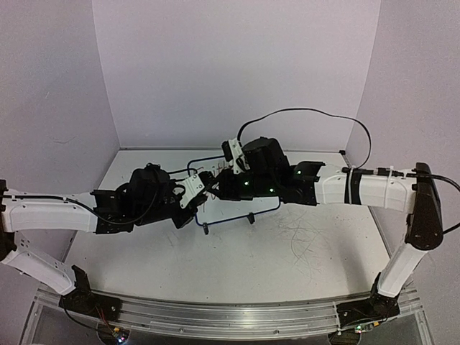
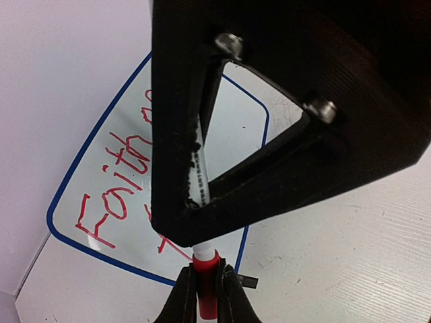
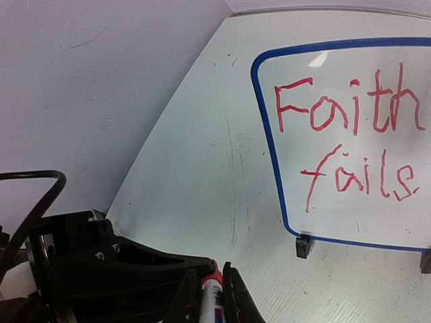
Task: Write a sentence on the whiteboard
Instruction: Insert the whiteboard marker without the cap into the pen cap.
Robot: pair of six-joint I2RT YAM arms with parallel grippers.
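The small white whiteboard with a thin blue frame (image 3: 363,219) stands on the white surface (image 1: 302,273), under the spot where the two arms meet. The red handwritten sentence (image 3: 350,145) is on the whiteboard. "Faith" and "fails" can be read, but the rest of the top line is hidden.

The writing looks done, so the step is judged to be closing the white marker pen with a red end (image 2: 200,188). The pen is held above the whiteboard, near its front edge. The left claw (image 2: 205,291) is clamped on the red end, which looks like the cap. The right claw (image 3: 214,296) is clamped on the white barrel.

The two parts should be lined up straight and pushed together gently. The letters must not be touched, or they could be smudged. The whiteboard's small black feet (image 3: 304,246) are close by and must not be knocked.

Thin scribble marks (image 1: 302,241) are seen on the surface to the right of the whiteboard. A black cable (image 1: 309,110) loops up beyond the whiteboard.
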